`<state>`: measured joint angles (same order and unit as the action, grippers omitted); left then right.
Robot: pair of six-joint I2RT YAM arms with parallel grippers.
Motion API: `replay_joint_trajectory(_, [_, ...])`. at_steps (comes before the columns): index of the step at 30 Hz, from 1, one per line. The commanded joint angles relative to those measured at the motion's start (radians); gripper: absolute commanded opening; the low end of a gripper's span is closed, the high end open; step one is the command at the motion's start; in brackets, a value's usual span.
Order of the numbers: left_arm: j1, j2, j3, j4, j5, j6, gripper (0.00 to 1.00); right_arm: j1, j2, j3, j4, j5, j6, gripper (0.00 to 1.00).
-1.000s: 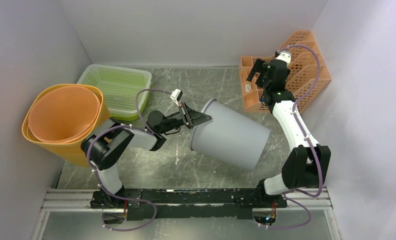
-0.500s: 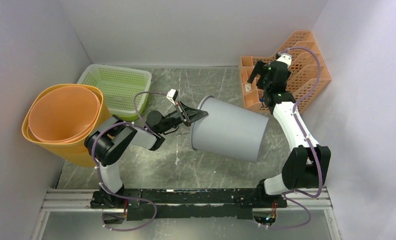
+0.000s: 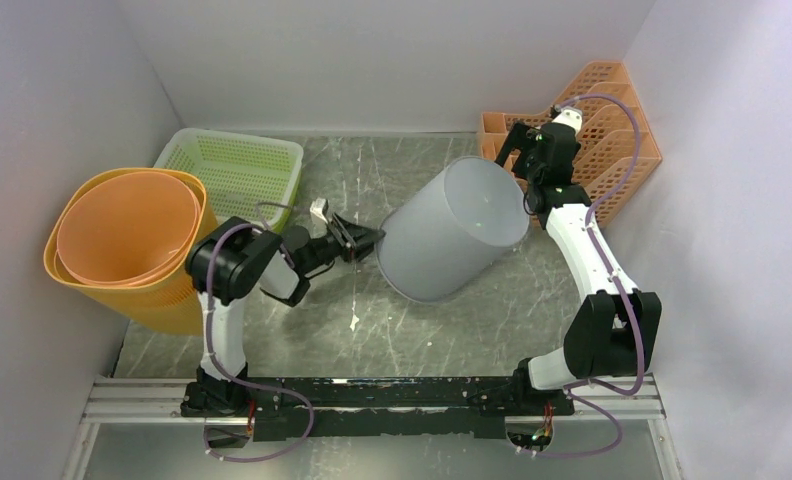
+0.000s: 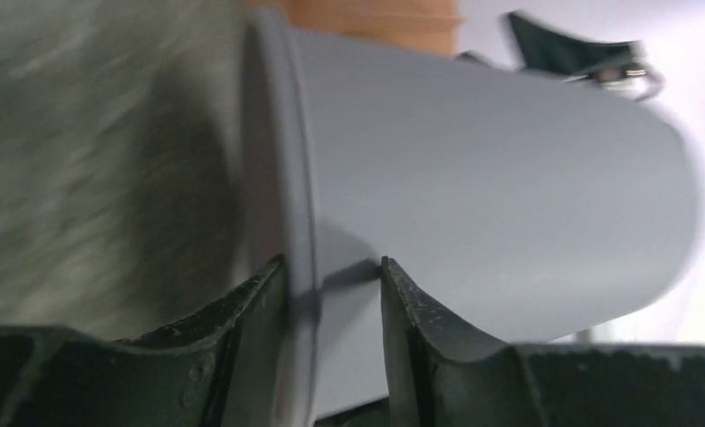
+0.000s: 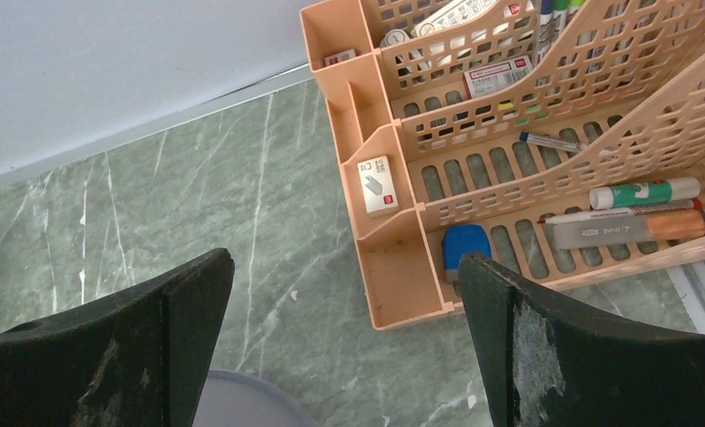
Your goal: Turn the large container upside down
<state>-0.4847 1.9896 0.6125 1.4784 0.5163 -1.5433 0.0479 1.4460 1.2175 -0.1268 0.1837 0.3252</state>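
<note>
The large grey container [image 3: 450, 235] is tilted, its closed base facing up and to the right, its rim low on the left. My left gripper [image 3: 365, 241] is opening around the rim. In the left wrist view the rim [image 4: 288, 178] runs between my left gripper's [image 4: 331, 267] two fingers, one on each side of the wall. My right gripper [image 3: 517, 150] is open and empty, raised just behind the container's base. In the right wrist view my right gripper [image 5: 347, 334] is open over the marble floor, with a sliver of the container [image 5: 242, 407] below.
Nested orange bins [image 3: 132, 245] stand at the left, with a green mesh basket [image 3: 240, 175] behind them. An orange desk organizer [image 3: 597, 125], which also shows in the right wrist view [image 5: 509, 169], holds pens and small items at the back right. White walls close in on three sides.
The container has swung from lying on its side to base tilted upward. My left gripper has pulled back to the left and turned with the rim between its fingers. The right arm has barely moved.
</note>
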Motion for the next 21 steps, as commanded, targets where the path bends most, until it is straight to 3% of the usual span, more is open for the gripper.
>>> replay_joint_trajectory(1, [-0.003, 0.113, -0.058, 0.337, 0.105, 0.112, 0.51, -0.010, -0.006, -0.006, 0.024, -0.014, -0.006, 1.00])
replay_joint_trajectory(9, [0.002, 0.150, -0.042, 0.338, 0.128, 0.135, 0.59, -0.010, -0.012, -0.006, 0.023, -0.029, -0.011, 1.00])
replay_joint_trajectory(14, [0.011, 0.164, -0.056, 0.334, 0.140, 0.149, 1.00, -0.010, -0.016, 0.006, 0.012, -0.053, -0.008, 1.00])
replay_joint_trajectory(21, [0.034, 0.176, -0.105, 0.305, 0.126, 0.171, 1.00, -0.010, -0.037, 0.059, -0.027, -0.105, -0.011, 1.00])
